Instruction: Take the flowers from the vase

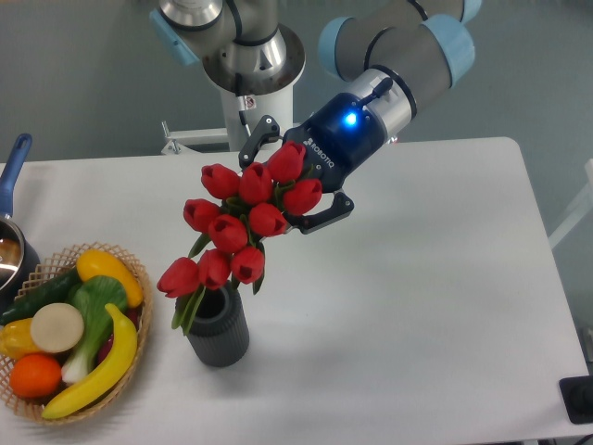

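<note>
We see a white table (426,306) filling most of the view, with the robot arm (398,46) reaching in from the far edge, its base post (250,79) standing at that edge. At the left edge sits a wicker basket (139,278) holding a banana (102,366), an orange (35,375), a cucumber (37,297) and other vegetables; behind it, a pot with a blue handle (11,171) is cut off by the frame. A small black object (579,399) lies at the near right corner.

The gripper (289,181), dark blue with a lit blue lamp, sits among the upper buds of the flowers (243,218); one finger (258,144) shows above them and the other (324,211) below to the right. It appears clamped on the bunch, though the buds hide the contact itself.

The bunch runs on a slant, its long axis leaning from the lower left up toward the far right. Its stem ends are at the mouth of the vase (218,334), near the left part of the near edge; we cannot tell whether they are inside it. The buds are red, closed tulips, with green leaves (190,306) drooping over the vase's rim. The vase is dark grey, ribbed and upright.
</note>
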`<state>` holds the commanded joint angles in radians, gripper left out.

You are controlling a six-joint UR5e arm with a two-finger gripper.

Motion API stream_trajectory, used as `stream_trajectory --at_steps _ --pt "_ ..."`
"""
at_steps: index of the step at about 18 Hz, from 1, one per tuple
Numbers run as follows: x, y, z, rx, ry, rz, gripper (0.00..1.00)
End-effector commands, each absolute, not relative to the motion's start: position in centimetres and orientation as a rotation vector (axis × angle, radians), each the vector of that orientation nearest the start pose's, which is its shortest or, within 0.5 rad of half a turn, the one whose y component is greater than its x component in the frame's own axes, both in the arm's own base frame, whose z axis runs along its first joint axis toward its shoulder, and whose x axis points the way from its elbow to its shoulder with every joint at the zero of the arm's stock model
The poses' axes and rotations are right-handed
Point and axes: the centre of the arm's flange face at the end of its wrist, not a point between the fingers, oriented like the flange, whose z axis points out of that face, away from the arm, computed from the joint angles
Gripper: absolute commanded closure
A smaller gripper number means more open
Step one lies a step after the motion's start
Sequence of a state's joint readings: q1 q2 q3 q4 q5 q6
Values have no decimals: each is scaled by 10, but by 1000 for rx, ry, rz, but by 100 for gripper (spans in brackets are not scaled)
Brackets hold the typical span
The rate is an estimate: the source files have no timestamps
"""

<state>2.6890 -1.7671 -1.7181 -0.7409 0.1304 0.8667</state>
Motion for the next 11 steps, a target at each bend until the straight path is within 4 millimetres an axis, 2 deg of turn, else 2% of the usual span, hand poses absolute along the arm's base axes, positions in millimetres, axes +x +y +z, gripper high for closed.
stream_trajectory --at_steps 11 --pt "-399 440 486 -1689 143 -438 51"
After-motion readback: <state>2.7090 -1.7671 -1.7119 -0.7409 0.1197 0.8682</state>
